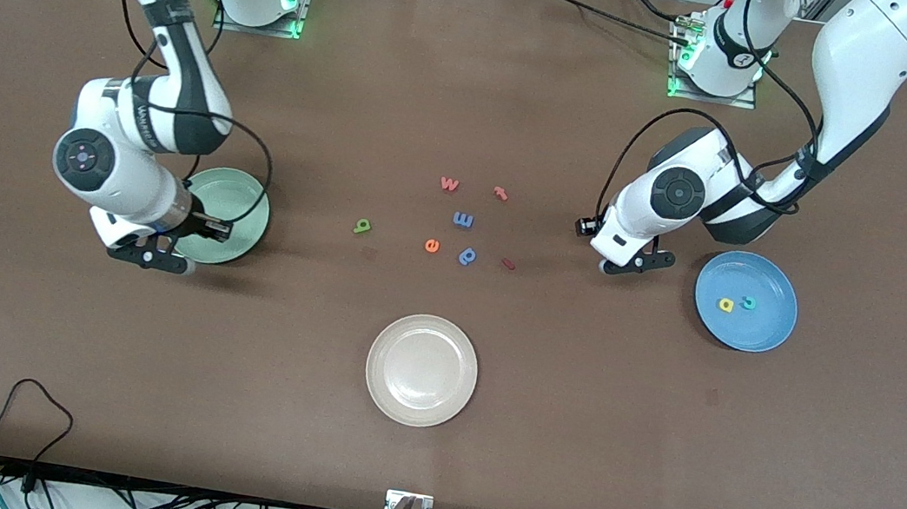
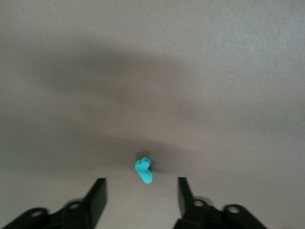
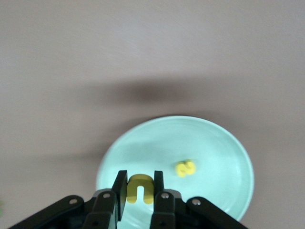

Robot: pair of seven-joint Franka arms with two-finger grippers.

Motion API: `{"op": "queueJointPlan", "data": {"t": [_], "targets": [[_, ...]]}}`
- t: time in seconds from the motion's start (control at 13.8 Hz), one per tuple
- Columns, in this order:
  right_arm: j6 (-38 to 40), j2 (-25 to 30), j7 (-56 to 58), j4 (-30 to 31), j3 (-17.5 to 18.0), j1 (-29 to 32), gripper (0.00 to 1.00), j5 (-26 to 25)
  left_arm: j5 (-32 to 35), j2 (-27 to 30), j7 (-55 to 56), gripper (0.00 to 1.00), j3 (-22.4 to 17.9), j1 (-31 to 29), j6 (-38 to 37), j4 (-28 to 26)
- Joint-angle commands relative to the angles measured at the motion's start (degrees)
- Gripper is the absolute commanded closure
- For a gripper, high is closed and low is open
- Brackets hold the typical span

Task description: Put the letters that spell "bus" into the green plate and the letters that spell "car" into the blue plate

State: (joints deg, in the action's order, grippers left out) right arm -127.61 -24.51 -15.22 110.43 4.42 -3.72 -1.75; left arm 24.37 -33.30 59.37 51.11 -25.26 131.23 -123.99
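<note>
Blue plate [image 1: 775,284] holds yellow "a" [image 1: 726,305] and teal "c" [image 1: 749,303]. My left tool [image 2: 141,187] stands released astride the teal "r" [image 2: 144,171] on the table. Green plate [image 3: 214,143] holds yellow "s" [image 3: 185,168]. My right tool [image 1: 179,243] grasps yellow "u" [image 3: 140,188] above it. Green "b" [image 1: 362,227] remains mid-frame, untouched.

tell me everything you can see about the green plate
The green plate is round, pale mint green, smooth and glossy like plastic, with a shallow raised rim. It lies flat on the brown table toward the right arm's end. A small yellow "s" lies inside it. The right end effector is above the plate's rim, shut on a yellow "u". In the front view that arm hides part of the plate.
</note>
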Motion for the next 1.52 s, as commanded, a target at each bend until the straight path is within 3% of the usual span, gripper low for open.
{"op": "queueJointPlan", "data": {"t": [0.0,0.36,0.43,0.58,0.87,1.16,1.3,1.45], "targets": [[-0.5,-1.5,0.0,0.8,1.2,0.3,0.97,-0.6,3.2,-1.1,1.2,0.58,-0.6,-0.5,3.0,-1.2],[-3.1,-2.6,0.0,3.8,1.1,1.0,0.9,-0.6,5.6,-2.8,1.3,0.6,-2.2,-0.1,7.3,-2.5],[-3.1,-2.6,0.0,3.8,1.1,1.0,0.55,-0.7,5.8,-3.3,1.3,0.6,-2.2,0.0,7.4,-2.5],[-2.7,-2.1,-0.2,3.7,1.2,0.8,0.01,-0.6,5.9,-3.6,1.3,0.61,-2.2,0.1,7.4,-2.5],[-2.5,0.3,-2.2,3.6,2.8,-0.7,0.0,0.3,8.2,-4.3,1.7,0.7,-2.7,0.8,7.4,-3.2],[-5.8,-0.8,-20.6,3.6,5.3,-8.3,0.0,1.2,9.5,-3.9,1.9,0.89,-3.8,2.8,6.7,-2.8],[-8.2,-1.9,-26.6,3.4,5.3,-11.8,0.13,1.2,9.6,-2.9,1.6,0.9,-3.7,2.8,4.0,-1.8],[-8.5,-2.2,-27.2,3.1,5.3,-13.2,0.36,1.2,9.8,-1.9,1.2,0.9,-2.6,2.7,-5.0,2.7]]}}
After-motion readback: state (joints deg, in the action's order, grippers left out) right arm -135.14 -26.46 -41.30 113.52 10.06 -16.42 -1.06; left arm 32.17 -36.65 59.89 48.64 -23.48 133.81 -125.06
